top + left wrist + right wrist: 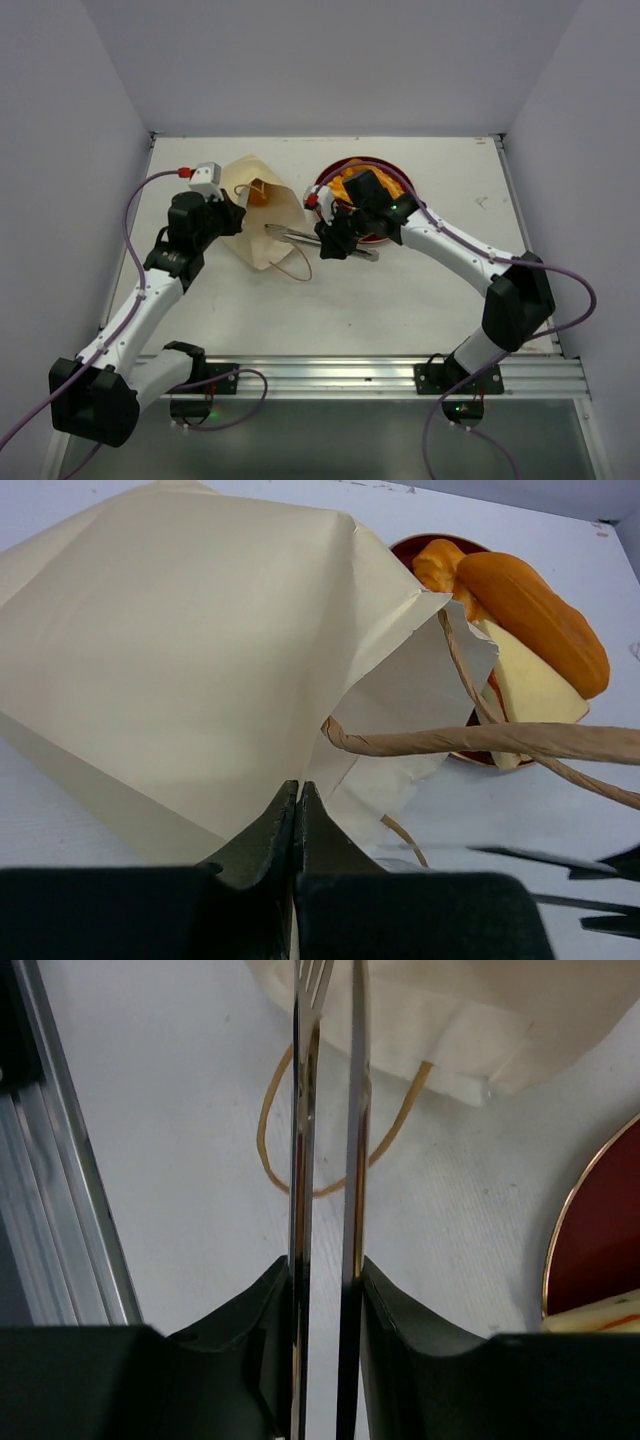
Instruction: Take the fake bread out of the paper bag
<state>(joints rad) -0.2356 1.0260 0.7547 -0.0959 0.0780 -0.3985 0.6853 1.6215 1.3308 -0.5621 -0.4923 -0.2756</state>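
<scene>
The cream paper bag lies tipped at centre left, its mouth facing right. An orange bread piece shows inside it. My left gripper is shut on the bag's edge; its tips pinch the paper. The long orange roll, the yellow sandwich slice and an orange bun lie on the red plate. My right gripper is shut on metal tongs, whose empty tips are at the bag's mouth. In the right wrist view the fingers clamp the tongs.
The bag's brown cord handle loops onto the table in front of the bag and lies under the tongs. The plate's rim is just right of the right gripper. An aluminium rail runs along the near edge.
</scene>
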